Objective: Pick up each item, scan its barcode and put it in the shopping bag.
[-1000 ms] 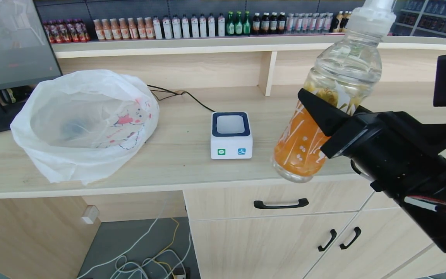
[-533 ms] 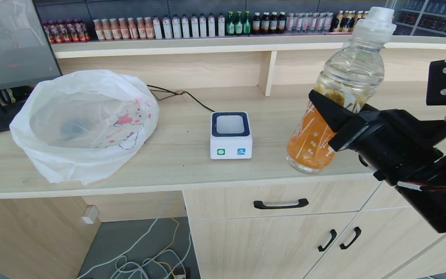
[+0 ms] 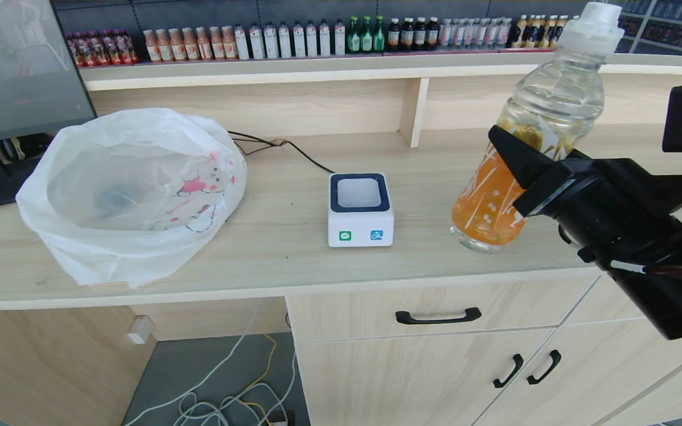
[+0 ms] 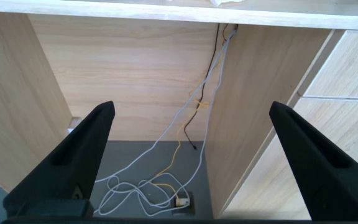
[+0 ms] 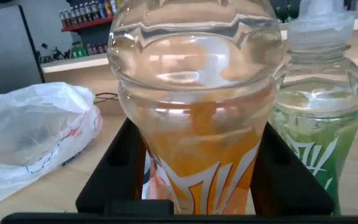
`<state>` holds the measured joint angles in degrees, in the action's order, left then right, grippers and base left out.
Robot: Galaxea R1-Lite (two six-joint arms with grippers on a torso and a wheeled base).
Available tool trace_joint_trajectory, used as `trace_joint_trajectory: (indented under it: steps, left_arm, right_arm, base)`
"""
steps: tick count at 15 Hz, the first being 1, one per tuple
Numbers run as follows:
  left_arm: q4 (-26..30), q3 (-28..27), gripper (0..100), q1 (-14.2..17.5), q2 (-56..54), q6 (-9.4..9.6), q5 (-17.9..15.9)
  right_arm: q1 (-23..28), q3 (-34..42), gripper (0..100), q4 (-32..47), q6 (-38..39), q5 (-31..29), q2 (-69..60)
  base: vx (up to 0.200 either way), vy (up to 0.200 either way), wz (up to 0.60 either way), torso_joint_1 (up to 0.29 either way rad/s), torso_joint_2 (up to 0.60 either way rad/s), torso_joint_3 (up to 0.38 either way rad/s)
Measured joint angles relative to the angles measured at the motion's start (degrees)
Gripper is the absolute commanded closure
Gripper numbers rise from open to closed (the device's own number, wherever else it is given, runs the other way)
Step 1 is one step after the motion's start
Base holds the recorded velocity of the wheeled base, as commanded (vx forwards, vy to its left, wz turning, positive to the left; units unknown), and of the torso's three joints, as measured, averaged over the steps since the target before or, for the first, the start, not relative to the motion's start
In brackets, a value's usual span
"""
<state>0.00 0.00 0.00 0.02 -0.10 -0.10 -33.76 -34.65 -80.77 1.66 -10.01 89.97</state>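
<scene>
An orange drink bottle (image 3: 489, 204) hangs tilted at the right of the head view, its white cap leaning toward the upper right corner. The right hand (image 3: 521, 163) is clenched around its labelled middle, one black finger on each side. The bottle's base sits low over the front of the tabletop (image 3: 270, 254); whether it touches the wood cannot be told.

Just left of the bottle, at the centre of the frame, stands the small white scanner (image 3: 360, 209), its window facing up. The bottle is beside that window, not above it, and has been moving away from it, so the scan looks already made. Well apart, at the left of the frame, the white shopping bag (image 3: 80, 260) lies slumped on the tabletop with its mouth open. A dim bluish shape shows through the plastic, possibly an item already packed, though what it is cannot be made out.

In the right wrist view a second bottle, a green drink bottle (image 5: 316, 130), stands upright on the tabletop close behind the held one, untouched.

The left hand (image 4: 191, 162) is released and holds nothing; it hangs below the tabletop, facing the loose cables (image 4: 166, 186) on the floor.

As a reading of progress, the orange bottle's pickup is done, its scan looks done too, and its bagging remains. The green bottle has its whole round to go.
</scene>
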Motion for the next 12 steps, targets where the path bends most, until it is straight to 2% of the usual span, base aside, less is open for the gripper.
trace_joint_trajectory:
  steps: [6, 12]
  left_arm:
    - [0.0, 0.0, 0, -0.05, 0.0, -0.06, 0.0]
    - [0.0, 0.0, 0, -0.16, 0.0, 0.26, 0.02]
  right_arm:
    - [0.05, -0.11, 100, -0.88, 0.01, 0.6, 0.39]
    - [1.78, -1.9, 100, -0.87, 0.17, 1.26, 0.69]
  base:
    - [0.0, 0.2, 0.0, 0.0, 0.0, 0.01]
    - [0.0, 0.0, 0.0, 0.0, 0.0, 0.0]
